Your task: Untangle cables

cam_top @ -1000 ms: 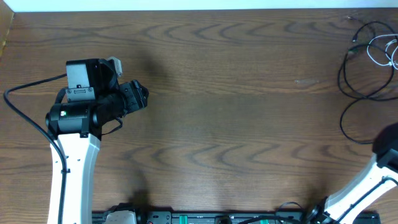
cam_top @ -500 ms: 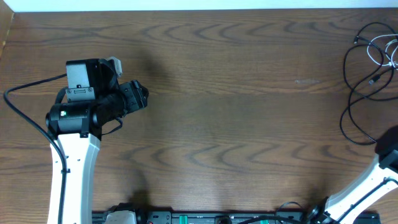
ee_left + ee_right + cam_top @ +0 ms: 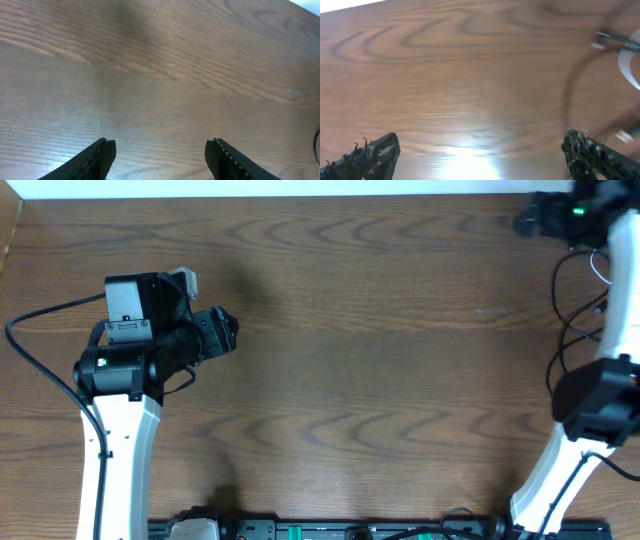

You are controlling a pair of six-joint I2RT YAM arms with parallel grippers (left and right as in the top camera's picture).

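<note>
Currently the left claw (image 3: pixel 225 335) hovers over the left part of the worktop (image 3: pixel 380 380), fingers spread apart and holding nothing; its wrist view shows only bare wood grain between them. The right claw (image 3: pixel 527 222) is at the far right corner, pointing left, also wide open and empty. The black cable (image 3: pixel 556 280) lies in loose loops along the right edge, just right of this claw and partly hidden under the right arm. The white cable (image 3: pixel 626 67) sits among those loops, blurred in the right wrist view. Whether the two cables cross cannot be told.
</note>
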